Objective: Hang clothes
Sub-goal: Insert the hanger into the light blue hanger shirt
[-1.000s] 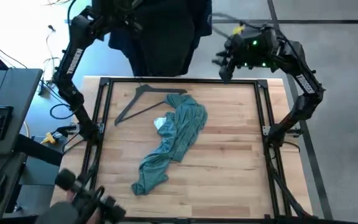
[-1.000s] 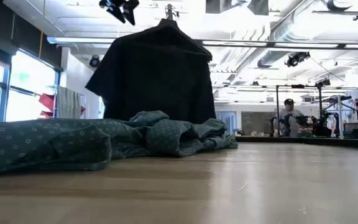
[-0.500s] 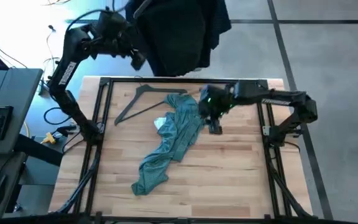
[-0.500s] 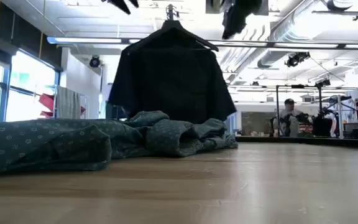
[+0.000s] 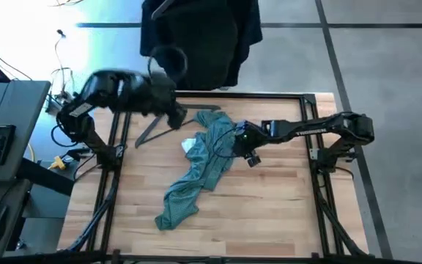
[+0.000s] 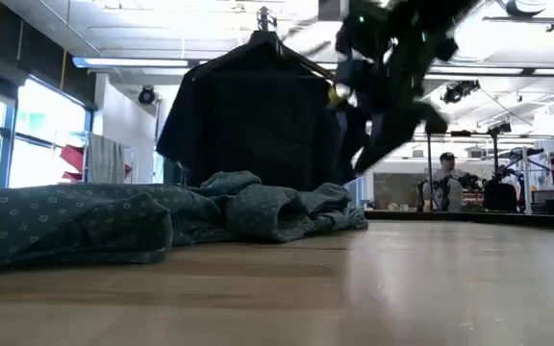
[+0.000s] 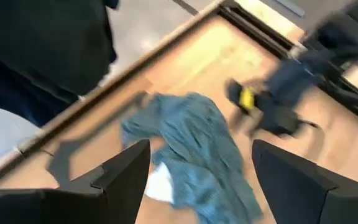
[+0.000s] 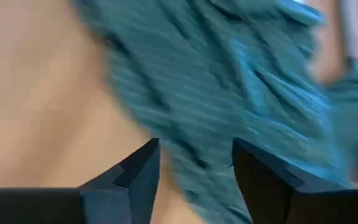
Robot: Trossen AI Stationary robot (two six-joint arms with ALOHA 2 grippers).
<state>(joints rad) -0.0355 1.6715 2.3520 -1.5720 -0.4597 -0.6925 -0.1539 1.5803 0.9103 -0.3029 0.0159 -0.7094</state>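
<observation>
Hung: dark clothes on the rail beyond the far edge of the surface; whether this is one piece or two cannot be told from above. In the low view it hangs from a hook above the surface.

Not hung: teal shirt, crumpled along the middle of the surface, a white label showing near its collar end.

Hanger: flat on the surface, its right end tucked in at the shirt's far end.

Right claw: low at the shirt's right edge, fingers spread, empty.

Left claw: above the hanger, fingers spread, empty.

Judgement: task partly done; the last shirt has yet to be put on the hanger and hung.
</observation>
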